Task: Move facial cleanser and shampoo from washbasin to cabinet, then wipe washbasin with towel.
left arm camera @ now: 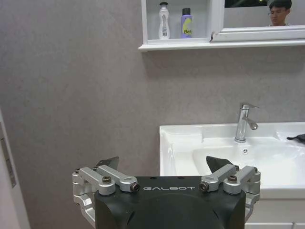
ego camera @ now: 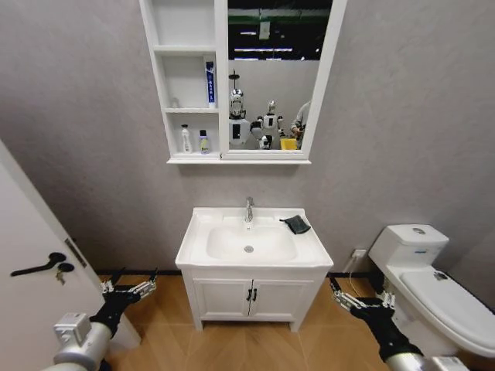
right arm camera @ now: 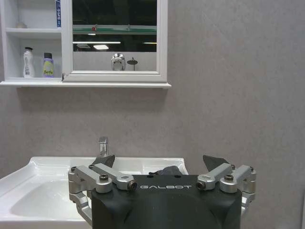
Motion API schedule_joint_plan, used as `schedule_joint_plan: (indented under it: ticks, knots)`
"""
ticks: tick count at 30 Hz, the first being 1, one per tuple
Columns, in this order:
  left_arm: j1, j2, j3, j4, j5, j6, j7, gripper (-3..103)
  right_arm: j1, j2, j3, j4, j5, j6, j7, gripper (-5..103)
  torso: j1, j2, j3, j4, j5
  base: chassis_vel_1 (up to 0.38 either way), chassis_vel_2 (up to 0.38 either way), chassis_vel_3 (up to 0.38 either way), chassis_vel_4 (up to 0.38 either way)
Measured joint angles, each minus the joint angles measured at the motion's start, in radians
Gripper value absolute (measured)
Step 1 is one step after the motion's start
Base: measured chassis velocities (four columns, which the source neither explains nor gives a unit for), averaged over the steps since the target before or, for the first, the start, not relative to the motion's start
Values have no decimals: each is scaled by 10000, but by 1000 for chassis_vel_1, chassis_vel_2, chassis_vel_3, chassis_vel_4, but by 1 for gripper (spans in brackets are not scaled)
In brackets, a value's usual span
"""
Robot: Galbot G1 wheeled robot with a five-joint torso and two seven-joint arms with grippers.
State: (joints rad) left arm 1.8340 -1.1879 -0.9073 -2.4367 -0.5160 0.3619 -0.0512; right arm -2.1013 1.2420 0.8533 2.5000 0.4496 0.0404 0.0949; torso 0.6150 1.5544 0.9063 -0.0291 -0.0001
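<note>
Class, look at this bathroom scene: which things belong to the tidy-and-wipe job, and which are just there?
Part of the job: washbasin, cabinet, towel, white bottle, purple-labelled bottle, both on the bottom shelf.

Just there: toilet, floor cupboard, door, blue tube.

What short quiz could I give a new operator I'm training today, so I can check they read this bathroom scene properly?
1. True or false: the small dark grey folded towel lies inside the bowl of the white rectangular ceramic washbasin.
2. Which niche of the white wall-hung cabinet holds the white bottle and the purple-labelled bottle? A) top B) middle C) bottom
3. How do the fingers of the left tool and the right tool stand, and what do they hold?

Key
1. False: it lies on the flat rim, on the robot's right of the chrome tap.
2. C.
3. Both open, holding nothing, low in front of the white two-door vanity.
</note>
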Motion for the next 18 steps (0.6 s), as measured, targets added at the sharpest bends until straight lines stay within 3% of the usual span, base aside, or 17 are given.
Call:
schedule_joint_plan:
  ticks: [15, 17, 18]
  knots:
    - [0, 1, -2, 0, 1, 0, -3, 100, 1, 0, -2, 0, 1, 0, -1, 100, 10, -6, 5, 2, 8, 356, -361, -346, 354]
    - [0, 0, 1, 0, 0, 0, -2, 100, 0, 0, 0, 1, 0, 2, -1, 100, 5, -3, 2, -2, -10, 331, -344, -359, 328]
    - [1, 0, 0, 0, 0, 0, -2, 100, 1, 0, -1, 0, 0, 1, 0, 100, 6, -4, 3, 2, 5, 374, -359, -341, 328]
